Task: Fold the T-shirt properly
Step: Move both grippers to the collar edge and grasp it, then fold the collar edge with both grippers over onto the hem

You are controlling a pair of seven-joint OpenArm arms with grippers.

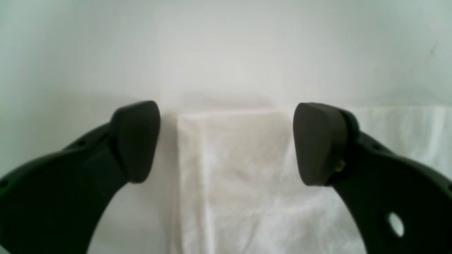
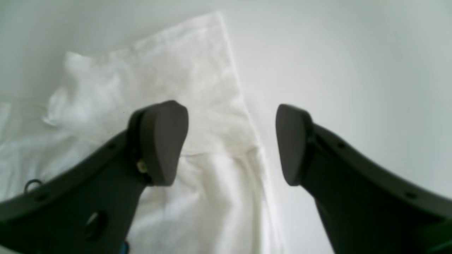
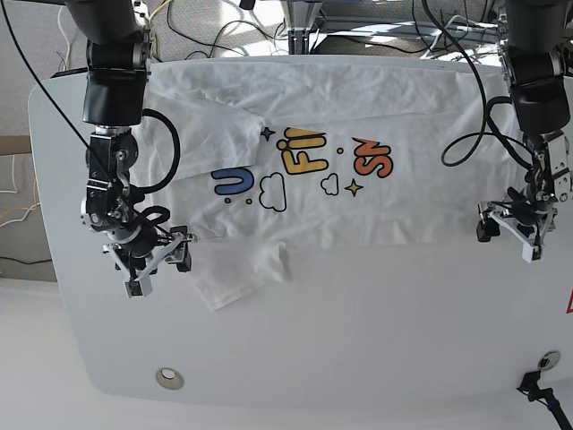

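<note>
One T-shirt [image 3: 340, 170], two arms, one white table [image 3: 358, 340]. The shirt lies spread across the far half of the table, print side up, partly folded: the blue, yellow and orange letters with clouds and stars show mid-shirt, and folds hide part of the print. One sleeve [image 3: 237, 273] sticks out toward the near edge on the base view's left. Cables [image 3: 295, 22] and frame parts crowd the space behind the table; a round metal fitting [image 3: 167, 378] sits in the tabletop near the front edge. Nothing lies on the shirt apart from the arms over its edges. Right gripper [image 3: 154, 260] hangs low at the sleeve's outer edge, arm coming down from the far left corner; wrist view shows its jaws apart with nothing between them, one fingertip [image 2: 164, 141] over cloth, the other over bare table. Left gripper [image 3: 512, 231] hangs low at the shirt's opposite side edge, arm dropping from the far right corner; jaws spread wide and empty, a straight folded shirt edge [image 1: 226, 113] framed between the pads.
</note>
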